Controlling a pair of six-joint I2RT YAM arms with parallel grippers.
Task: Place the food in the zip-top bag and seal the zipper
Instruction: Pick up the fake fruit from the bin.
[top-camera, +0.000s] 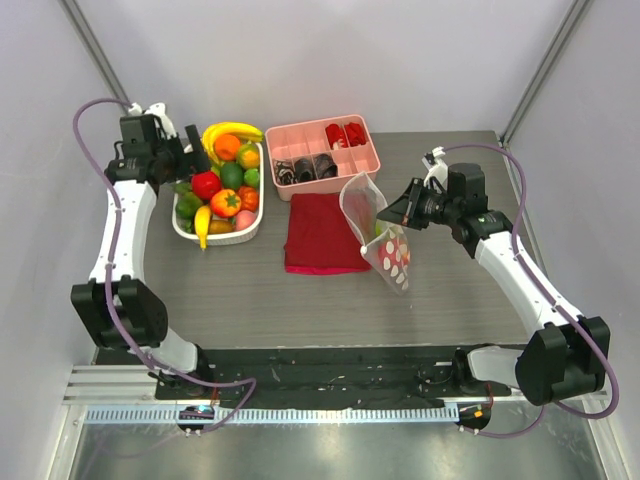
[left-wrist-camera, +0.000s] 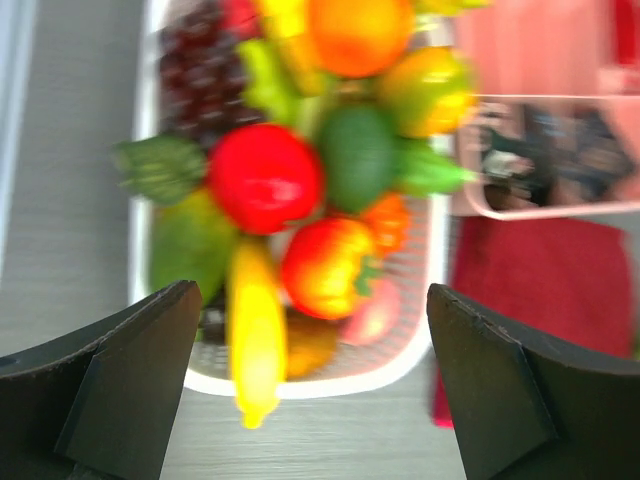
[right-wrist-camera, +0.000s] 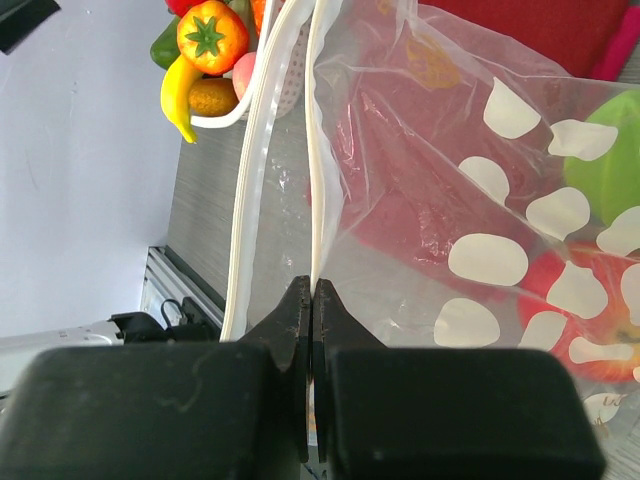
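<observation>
The zip-top bag (top-camera: 385, 236) hangs from my right end effector (top-camera: 386, 214), just right of the red cloth (top-camera: 322, 232), with its dotted lower end down near the surface (top-camera: 300, 300) and its mouth tilted up toward the pink divided tray (top-camera: 325, 152). That end effector is pinched tight on one strip of the zipper (right-wrist-camera: 315, 150). My right wrist view shows what the top view cannot: the second strip runs apart from the gripped one, so the mouth stands open along the stretch I see, and a green fruit (right-wrist-camera: 605, 150) and a red fruit (right-wrist-camera: 590, 330) lie inside behind the white dots. The rest of the food (top-camera: 222, 190) is heaped in the white basket (top-camera: 215, 238) at the left of the surface, with a band of bare surface between the basket's rim and the cloth's left edge. My left end effector (top-camera: 195, 150) hovers over the far left of the basket, jaws spread wide and holding nothing. Its wrist view is blurred, yet the fingers (left-wrist-camera: 130, 380) frame a red fruit, a tomato and a banana, with the tray's corner and the cloth's edge at the right. The top view alone shows a broad stretch of surface on the near side, toward the arm bases.
</observation>
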